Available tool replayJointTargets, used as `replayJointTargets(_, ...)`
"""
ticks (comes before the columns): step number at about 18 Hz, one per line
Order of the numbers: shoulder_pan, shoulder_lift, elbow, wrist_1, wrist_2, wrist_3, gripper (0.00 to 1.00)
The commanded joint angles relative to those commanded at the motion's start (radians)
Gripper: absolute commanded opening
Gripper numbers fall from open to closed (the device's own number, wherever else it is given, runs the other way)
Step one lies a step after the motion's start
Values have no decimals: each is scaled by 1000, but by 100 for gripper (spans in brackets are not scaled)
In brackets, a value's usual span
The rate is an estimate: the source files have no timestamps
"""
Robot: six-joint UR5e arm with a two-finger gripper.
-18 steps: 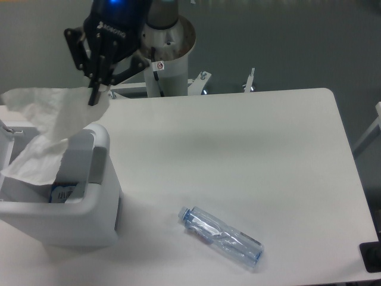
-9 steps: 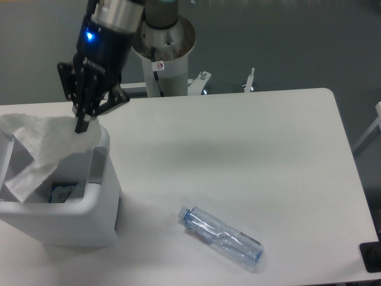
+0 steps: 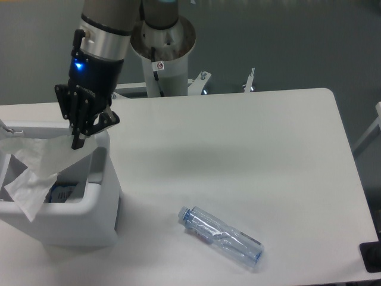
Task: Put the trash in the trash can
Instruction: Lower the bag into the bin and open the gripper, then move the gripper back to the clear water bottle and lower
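Observation:
The white trash can (image 3: 101, 196) stands at the table's left edge with its top uncovered. My gripper (image 3: 76, 142) hangs over its far right rim, shut on the corner of a crumpled white sheet (image 3: 37, 173). Most of that sheet hangs over the can's opening. A crushed clear bottle (image 3: 220, 236) with a blue cap lies on its side on the table near the front edge, well to the right of the can.
The white table (image 3: 238, 155) reaches to the front edge of the view. The arm's round base column (image 3: 164, 53) stands behind the table's back edge. Something with blue print (image 3: 62, 192) lies at the bottom of the can.
My gripper has come down and to the left with the white sheet. The sheet has sunk lower but is still above the can's rim. The bottle has not moved.

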Motion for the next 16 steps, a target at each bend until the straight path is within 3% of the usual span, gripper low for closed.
replayJointTargets(2, -3, 6, -9, -5, -2, -26, 82)
replayJointTargets(3, -12, 8, -12, -5, -2, -52, 88)
replayJointTargets(8, -12, 35, -6, -5, -3, -87, 95)
replayJointTargets(12, 168, 38, 0, -5, -3, -306, 99)
replayJointTargets(16, 311, -15, -8, -3, 2, -460, 100)
